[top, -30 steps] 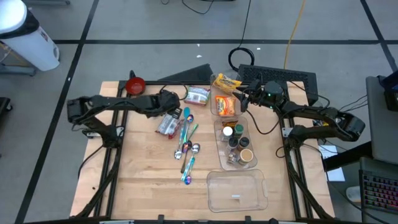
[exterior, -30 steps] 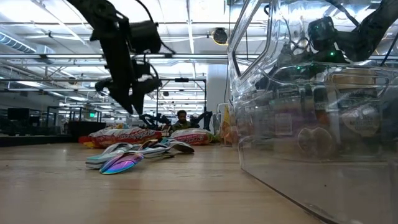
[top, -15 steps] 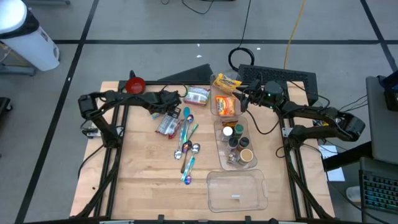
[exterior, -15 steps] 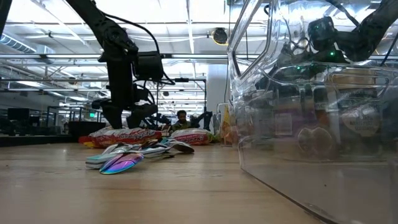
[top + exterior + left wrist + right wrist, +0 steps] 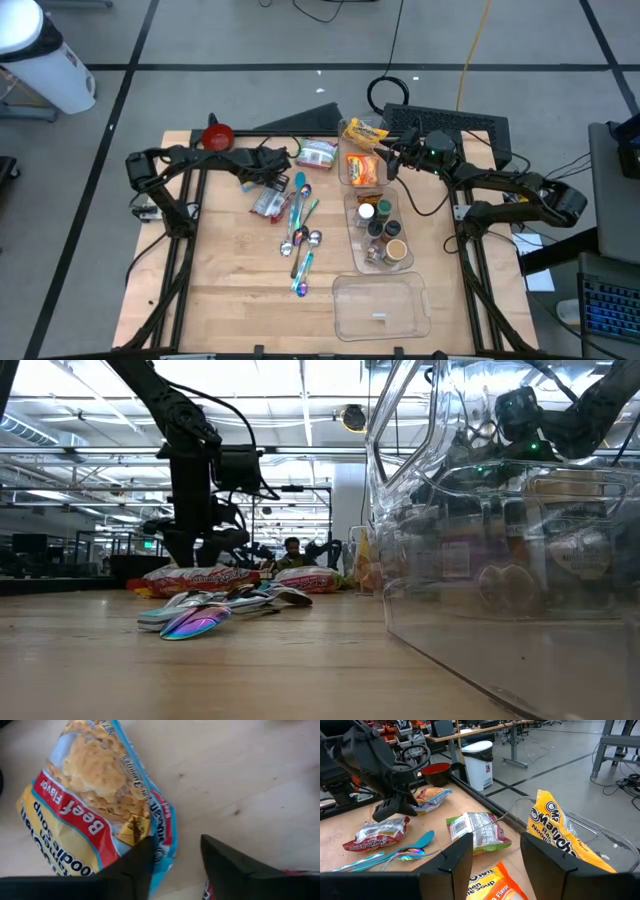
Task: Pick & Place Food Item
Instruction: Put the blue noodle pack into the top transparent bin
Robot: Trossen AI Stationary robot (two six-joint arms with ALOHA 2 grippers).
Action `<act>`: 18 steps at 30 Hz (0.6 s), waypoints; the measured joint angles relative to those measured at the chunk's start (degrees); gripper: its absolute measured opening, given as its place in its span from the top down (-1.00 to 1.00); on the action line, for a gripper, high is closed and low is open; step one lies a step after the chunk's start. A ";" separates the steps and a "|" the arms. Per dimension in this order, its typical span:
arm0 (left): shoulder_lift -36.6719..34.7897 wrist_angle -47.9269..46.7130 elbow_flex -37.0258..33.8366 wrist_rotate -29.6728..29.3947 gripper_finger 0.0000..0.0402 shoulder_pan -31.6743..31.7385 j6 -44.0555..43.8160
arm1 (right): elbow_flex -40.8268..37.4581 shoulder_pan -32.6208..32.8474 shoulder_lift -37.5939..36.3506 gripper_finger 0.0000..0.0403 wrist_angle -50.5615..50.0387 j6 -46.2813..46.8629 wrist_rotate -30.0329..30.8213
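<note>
Over the past second the left gripper point(image 5: 175, 847) has dropped from above the clutter to the left rear of the table point(image 5: 260, 765), just in front of the red bowl point(image 5: 217, 137). It now sits low over the beef noodle packet point(image 5: 85, 805). Its fingers stand partly apart with nothing held: one rests over the packet's crimped edge, the other over bare wood. The pick looks ready for the pinch but has not yet been made. The packet is a flat, glossy plastic pillow, soft and crinkly, likely to slide on the smooth pale wood. To the right lie a wrinkled silver-and-red pouch point(image 5: 268, 200), iridescent metal spoons point(image 5: 300, 230), and a rigid clear bin point(image 5: 345, 172) of orange packets. Farthest right, the right gripper point(image 5: 496, 840) hangs over that bin, jaws partly open and empty.
</note>
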 joint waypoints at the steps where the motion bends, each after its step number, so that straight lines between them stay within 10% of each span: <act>1: 0.00 0.00 0.00 0.33 0.27 0.00 -0.01 | 0.00 0.00 0.01 0.23 -0.01 0.00 0.01; 9: -0.01 0.02 0.10 2.62 0.94 0.00 3.56 | 0.00 0.01 0.00 0.23 -0.01 0.00 -0.01; 18: -3.79 -0.46 2.72 -3.81 0.97 -1.57 4.17 | 0.00 0.00 0.01 0.23 0.01 0.00 0.00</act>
